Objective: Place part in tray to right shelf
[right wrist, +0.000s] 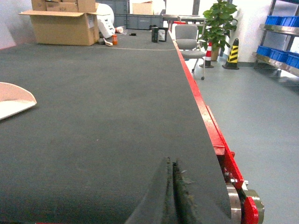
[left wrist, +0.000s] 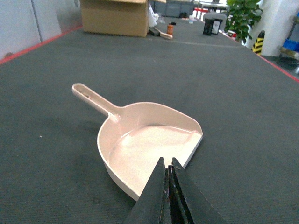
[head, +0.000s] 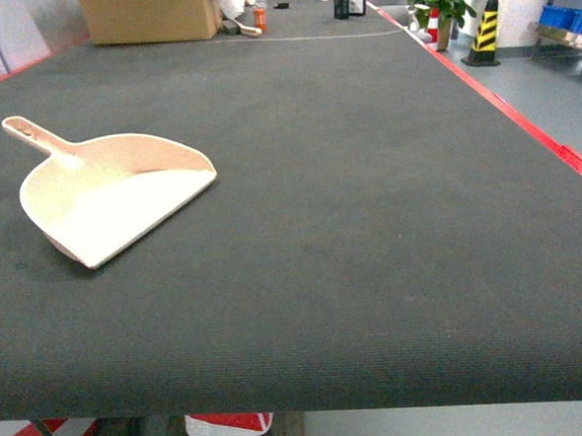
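Dustpan-shaped tray: just beyond left gripper, jaws together, empty. Right gripper: jaws together, tray corner far left.

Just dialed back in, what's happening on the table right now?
Nothing is being handled. The cream plastic dustpan-shaped tray lies empty on the dark felt table, handle pointing away to the left. The left gripper hangs shut just in front of the tray's flat edge; the right gripper is shut too, over bare table near the red edge strip. No blue part shows in any view.
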You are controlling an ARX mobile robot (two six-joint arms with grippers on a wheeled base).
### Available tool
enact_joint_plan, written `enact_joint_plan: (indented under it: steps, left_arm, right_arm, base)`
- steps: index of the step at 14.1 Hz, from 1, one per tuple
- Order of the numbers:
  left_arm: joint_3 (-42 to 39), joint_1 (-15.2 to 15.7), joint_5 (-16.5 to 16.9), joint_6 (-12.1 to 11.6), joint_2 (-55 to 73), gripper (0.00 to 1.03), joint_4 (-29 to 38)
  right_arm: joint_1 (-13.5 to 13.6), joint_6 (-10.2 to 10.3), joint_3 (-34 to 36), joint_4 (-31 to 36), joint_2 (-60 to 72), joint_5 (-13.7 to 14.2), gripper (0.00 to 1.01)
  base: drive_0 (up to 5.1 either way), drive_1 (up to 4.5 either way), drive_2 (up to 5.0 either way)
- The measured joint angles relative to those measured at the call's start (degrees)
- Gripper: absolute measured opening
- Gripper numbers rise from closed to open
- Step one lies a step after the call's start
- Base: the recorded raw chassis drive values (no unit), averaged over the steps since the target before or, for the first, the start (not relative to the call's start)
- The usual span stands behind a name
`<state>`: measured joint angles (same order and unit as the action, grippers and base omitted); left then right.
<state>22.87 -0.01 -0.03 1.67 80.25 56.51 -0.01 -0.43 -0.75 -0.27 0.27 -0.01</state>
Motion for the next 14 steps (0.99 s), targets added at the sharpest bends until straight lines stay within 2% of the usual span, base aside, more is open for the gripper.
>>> enact_joint_plan:
  steps: [1, 7, 8, 14]
  left_arm:
    - [-2.6, 0.0, 0.0, -0.5, -3.5, 0.02, 0.6]
    - [-14.7, 0.0, 0.0, -0.7, -18.9, 0.02, -4.2]
    - [-17.1, 0.0, 0.0, -0.7, -20.1, 0.02, -1.1]
    - [-22.0, 0.0, 0.0, -0.7, -38.0, 0.02, -16.4]
  right_arm:
    - [0.0, 0.0, 0.0, 0.0, 0.0, 0.0, 0.02]
    - [0.0, 0.0, 0.0, 0.0, 0.0, 0.0, 0.02]
    - [0.0, 0.0, 0.0, 0.0, 0.0, 0.0, 0.02]
    - [0.0, 0.0, 0.0, 0.0, 0.0, 0.0, 0.02]
  base:
    - [0.0, 0.0, 0.0]
    - [0.0, 0.0, 0.0]
    - [0.0, 0.0, 0.0]
    - [0.0, 0.0, 0.0]
